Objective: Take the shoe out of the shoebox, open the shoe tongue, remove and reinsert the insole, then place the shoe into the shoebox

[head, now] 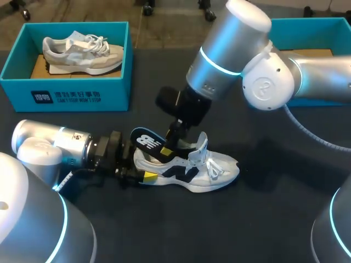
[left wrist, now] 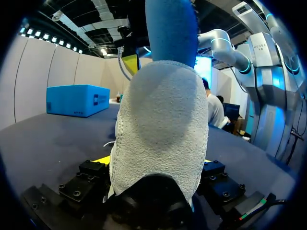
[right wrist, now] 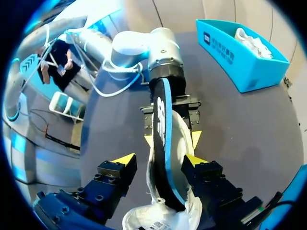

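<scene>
On the dark table, my left arm comes in from 9 o'clock and my right arm from 3 o'clock. The blue shoebox sits at 10 o'clock, well apart from the grippers, with another shoe lying in it. The shoe for this job lies on the table near the middle, heel to 9 o'clock and toe to 3 o'clock. The dark insole is half in and half out: its back end sticks up over the heel toward 10 o'clock, and its front end is down inside. The left gripper is clamped on the heel, one finger on each side. The right gripper hangs over the shoe's mouth with its fingers apart; the insole stands between them, and one finger is not touching it. The tongue stands up, so the mouth is open. I think this is the insole step; going out or back in, I cannot tell. To do it well, the left gripper should hold the heel tight so that the shoe cannot slide. The right gripper should pinch the insole by its flat sides near the back end, then move it slowly along the shoe so it does not fold or catch on the tongue.
</scene>
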`<state>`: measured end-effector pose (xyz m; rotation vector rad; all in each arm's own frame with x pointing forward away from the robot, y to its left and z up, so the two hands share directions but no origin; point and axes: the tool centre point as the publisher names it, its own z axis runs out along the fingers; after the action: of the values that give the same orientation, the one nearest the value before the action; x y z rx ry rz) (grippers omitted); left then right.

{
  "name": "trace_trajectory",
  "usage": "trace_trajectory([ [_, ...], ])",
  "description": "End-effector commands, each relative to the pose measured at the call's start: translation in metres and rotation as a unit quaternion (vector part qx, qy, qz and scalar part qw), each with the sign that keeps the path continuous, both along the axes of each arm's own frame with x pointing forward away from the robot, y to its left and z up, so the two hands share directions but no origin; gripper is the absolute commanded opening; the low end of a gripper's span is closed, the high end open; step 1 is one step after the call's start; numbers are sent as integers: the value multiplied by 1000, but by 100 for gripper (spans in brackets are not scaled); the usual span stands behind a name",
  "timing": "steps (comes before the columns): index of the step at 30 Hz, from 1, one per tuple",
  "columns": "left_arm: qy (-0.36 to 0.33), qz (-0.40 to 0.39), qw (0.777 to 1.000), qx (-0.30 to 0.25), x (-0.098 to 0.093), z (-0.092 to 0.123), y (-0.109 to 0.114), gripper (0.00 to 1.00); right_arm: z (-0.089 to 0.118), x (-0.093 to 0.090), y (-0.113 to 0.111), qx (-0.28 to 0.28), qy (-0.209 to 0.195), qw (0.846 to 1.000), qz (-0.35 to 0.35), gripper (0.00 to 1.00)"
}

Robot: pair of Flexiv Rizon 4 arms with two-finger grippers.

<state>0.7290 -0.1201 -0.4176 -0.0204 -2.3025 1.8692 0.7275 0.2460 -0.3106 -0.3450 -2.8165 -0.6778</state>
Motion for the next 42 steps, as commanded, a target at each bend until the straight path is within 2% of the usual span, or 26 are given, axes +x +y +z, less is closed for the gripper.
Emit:
trace_trajectory([
  [1,0,1,1000,-1,1,-10,-2,0,-5,-4,1,8,-1,1000,-11,55],
  [5,0,1,1000,-1,1,-10,-2,0,-9,-4,2,20,2,1000,-21,48],
  [21,0,1,1000,-1,1,-10,-2,0,-20,-4,16,56,13,998,-37,42],
  [24,0,1,1000,-1,1,-10,-2,0,-21,-3,18,61,15,997,-41,31],
  [25,0,1,1000,-1,1,-10,-2,0,-22,-2,18,62,15,997,-42,13],
  [26,0,1,1000,-1,1,-10,-2,0,-22,-2,19,64,16,997,-44,0],
  [30,0,1,1000,-1,1,-10,-2,0,-22,-1,19,68,16,997,-45,0],
  [37,0,1,1000,-1,1,-10,-2,0,-5,-1,18,78,5,997,-29,0],
  [41,0,1,1000,-1,1,-10,-2,0,15,0,21,99,-10,995,-8,0],
  [42,0,1,1000,-1,1,-10,-2,0,27,-1,26,65,-18,998,2,0],
])
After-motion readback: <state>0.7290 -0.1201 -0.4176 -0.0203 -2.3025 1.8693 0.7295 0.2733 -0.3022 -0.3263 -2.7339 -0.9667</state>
